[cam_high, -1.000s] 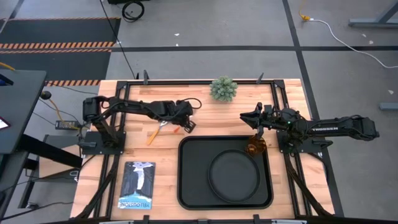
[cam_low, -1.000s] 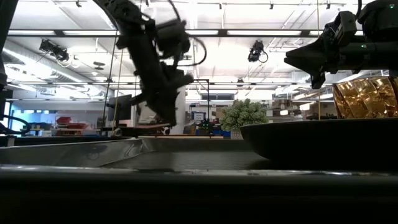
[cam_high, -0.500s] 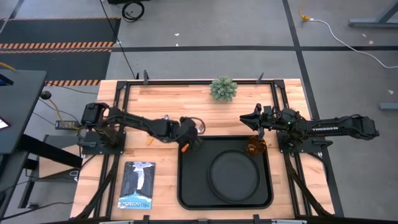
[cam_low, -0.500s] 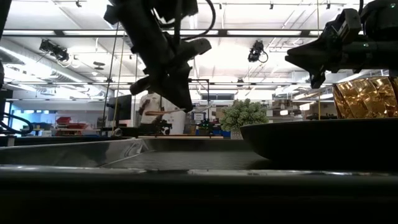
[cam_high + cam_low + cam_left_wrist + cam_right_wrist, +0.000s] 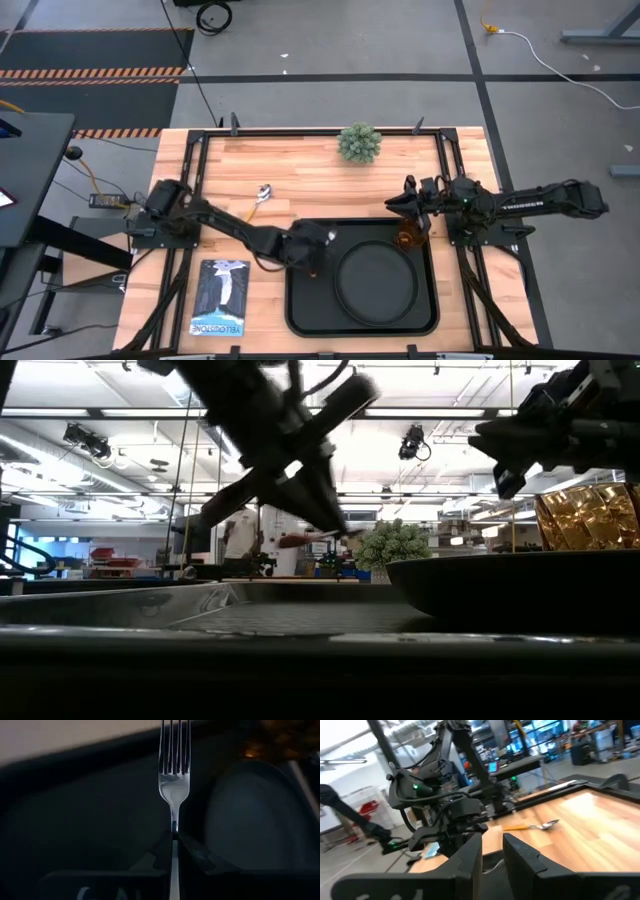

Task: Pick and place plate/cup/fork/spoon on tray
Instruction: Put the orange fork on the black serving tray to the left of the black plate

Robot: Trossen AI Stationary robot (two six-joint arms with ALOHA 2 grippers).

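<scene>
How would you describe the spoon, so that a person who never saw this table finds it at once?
Start at the big black tray and go to the bare wood beyond its far left corner. There the spoon lies alone, orange handle and rounded silver bowl. The fork has tines instead, and the left gripper holds it over the tray.

Both arms: matte black, slender segmented links with bulkier rounded joint housings. Right arm (image 5: 530,205) carries white lettering along its forearm link, too small to read. Left arm (image 5: 220,222) has a thin black cable looped near its wrist. Left hand (image 5: 173,851): two dark wedge-shaped fingers. Right hand (image 5: 492,855): two black, blocky, angular fingers.
</scene>
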